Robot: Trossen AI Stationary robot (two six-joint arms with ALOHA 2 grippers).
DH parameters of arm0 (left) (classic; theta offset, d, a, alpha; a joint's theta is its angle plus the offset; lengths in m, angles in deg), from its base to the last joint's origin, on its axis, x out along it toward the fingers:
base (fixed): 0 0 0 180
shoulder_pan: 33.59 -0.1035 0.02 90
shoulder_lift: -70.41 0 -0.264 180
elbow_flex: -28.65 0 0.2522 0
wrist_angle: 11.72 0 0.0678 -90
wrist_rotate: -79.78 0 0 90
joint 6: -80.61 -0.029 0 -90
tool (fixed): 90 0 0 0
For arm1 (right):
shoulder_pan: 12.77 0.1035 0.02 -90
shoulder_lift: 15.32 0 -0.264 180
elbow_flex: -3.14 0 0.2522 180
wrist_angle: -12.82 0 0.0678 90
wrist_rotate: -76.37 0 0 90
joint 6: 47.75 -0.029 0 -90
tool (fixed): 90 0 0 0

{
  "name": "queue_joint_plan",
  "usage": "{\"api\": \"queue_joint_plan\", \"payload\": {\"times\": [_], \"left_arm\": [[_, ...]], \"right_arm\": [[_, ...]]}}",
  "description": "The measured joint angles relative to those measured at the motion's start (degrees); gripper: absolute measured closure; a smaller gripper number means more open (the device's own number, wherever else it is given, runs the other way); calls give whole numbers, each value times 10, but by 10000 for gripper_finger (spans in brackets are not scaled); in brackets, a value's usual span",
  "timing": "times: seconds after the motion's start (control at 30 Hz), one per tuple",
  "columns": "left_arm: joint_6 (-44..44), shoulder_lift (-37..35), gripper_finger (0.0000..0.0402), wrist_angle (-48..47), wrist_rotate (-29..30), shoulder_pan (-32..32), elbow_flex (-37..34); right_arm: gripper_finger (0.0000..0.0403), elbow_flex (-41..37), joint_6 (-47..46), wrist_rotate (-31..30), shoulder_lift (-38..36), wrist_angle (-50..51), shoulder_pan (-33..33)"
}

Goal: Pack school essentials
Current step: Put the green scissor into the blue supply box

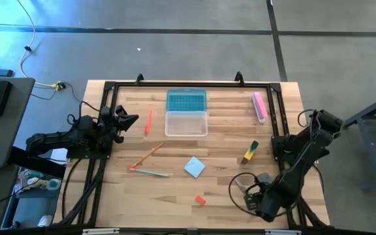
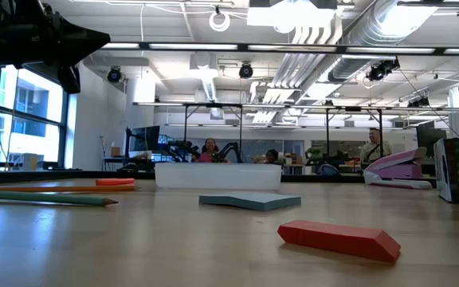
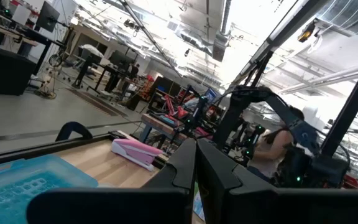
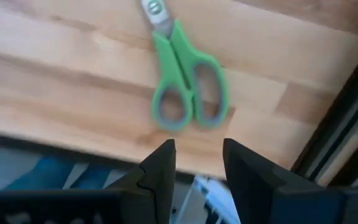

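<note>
My right gripper [image 4: 197, 152] hovers open over the table's near right corner [image 1: 258, 198]. The green-handled scissors [image 4: 185, 87] lie flat on the wood just beyond its fingertips, untouched. My left gripper [image 1: 130, 121] waits shut at the table's left side, raised and pointing right [image 3: 196, 163]. An orange-red pen [image 1: 149, 121], two thin pencils [image 1: 147, 156], a light-blue notepad [image 1: 194, 167], a red eraser [image 1: 200, 200] and a yellow-green-black crayon box lie scattered on the table. In the low view the eraser [image 2: 337, 239] is nearest and the notepad [image 2: 249, 201] lies behind it.
A clear plastic box [image 1: 187, 123] sits mid-table toward the far edge, with its blue lid [image 1: 187, 101] beside it. A pink bar-shaped item [image 1: 259, 106] lies at the far right. A black frame [image 1: 106, 91] borders the table. A cable loop [image 1: 237, 186] lies by the right arm.
</note>
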State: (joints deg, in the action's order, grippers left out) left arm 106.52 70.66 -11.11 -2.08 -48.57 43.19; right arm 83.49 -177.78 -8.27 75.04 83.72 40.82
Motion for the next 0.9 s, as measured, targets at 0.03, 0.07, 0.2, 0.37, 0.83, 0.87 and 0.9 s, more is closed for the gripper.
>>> {"api": "queue_joint_plan", "payload": {"times": [0.03, 0.07, 0.2, 0.37, 0.83, 0.87, 0.9], "left_arm": [[0, 0, 398, 0, 0, 0, 0], [0, 0, 398, 0, 0, 0, 0], [0, 0, 398, 0, 0, 0, 0], [0, 0, 398, 0, 0, 0, 0], [0, 0, 398, 0, 0, 0, 0], [0, 0, 398, 0, 0, 0, 0], [0, 0, 398, 0, 0, 0, 0]], "right_arm": [[277, 0, 2, -1, 11, -3, 1], [277, 0, 9, -2, 22, -9, 2], [277, 1, 30, 1, 72, -38, 2], [277, 1, 30, 9, 115, -51, 2], [277, 1, 41, -9, 125, -44, 2], [277, 1, 42, -9, 125, -45, 2], [277, 1, 43, -10, 125, -45, 2]]}}
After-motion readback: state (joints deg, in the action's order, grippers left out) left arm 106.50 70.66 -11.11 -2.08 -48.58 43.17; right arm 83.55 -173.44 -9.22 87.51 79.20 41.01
